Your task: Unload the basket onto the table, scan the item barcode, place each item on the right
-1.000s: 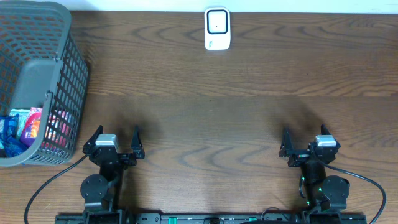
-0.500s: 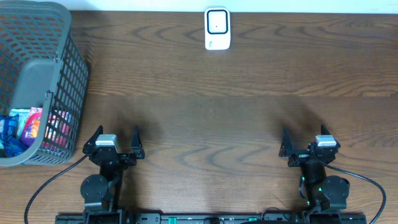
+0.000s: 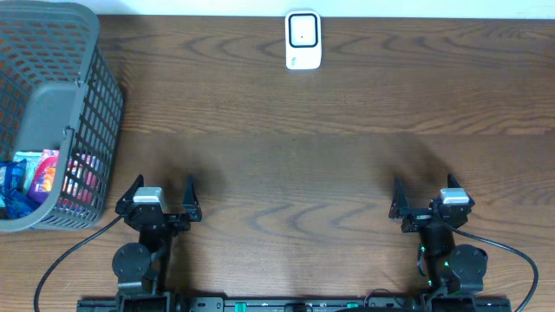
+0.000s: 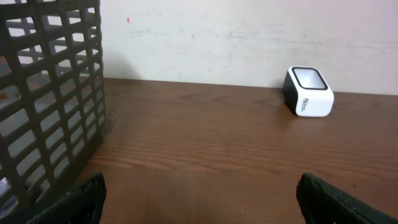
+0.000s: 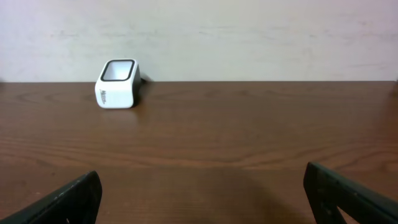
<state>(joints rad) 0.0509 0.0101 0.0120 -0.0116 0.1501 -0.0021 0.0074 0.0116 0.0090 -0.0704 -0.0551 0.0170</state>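
Both grippers, left [image 3: 161, 192] and right [image 3: 427, 196], sit spread apart and empty at bottom of frame. I judge nothing started: items [image 3: 39, 178] lie in the basket [image 3: 82, 104] at left, scanner [image 3: 303, 40] top centre. Next, my left arm reaches into the basket.

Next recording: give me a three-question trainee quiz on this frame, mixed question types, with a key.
1. True or false: the left end effector is holding a packet from the basket.
2. Multiple choice: where does the white scanner stand? A) inside the basket B) at the table's far edge, near the middle C) between the two arms at the near edge
3. Short answer: where are the colourful packets right now?

Key
1. False: both it and the right end effector are open and empty.
2. B
3. Inside the grey basket at the table's left side, untouched.
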